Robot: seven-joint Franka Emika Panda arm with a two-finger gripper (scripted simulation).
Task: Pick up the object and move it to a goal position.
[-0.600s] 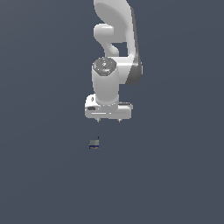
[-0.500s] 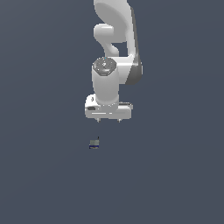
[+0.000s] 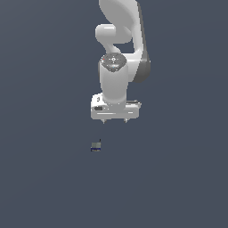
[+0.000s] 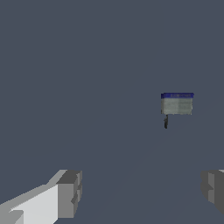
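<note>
The object (image 3: 95, 146) is a tiny grey-green block with a dark blue rim, lying on the dark grey floor. In the exterior view it sits below my gripper (image 3: 114, 121) and a little toward the exterior view's left. The gripper hangs above the floor, pointing down, open and empty. In the wrist view the block (image 4: 176, 104) shows with its blue rim and a thin dark stub beside it, ahead of the gap between my two fingertips (image 4: 70, 192), which stand far apart. No orange-brown mark shows.
A plain dark grey floor (image 3: 178, 187) fills both views. The white arm (image 3: 118, 40) rises above the gripper. No other objects or goal marker show.
</note>
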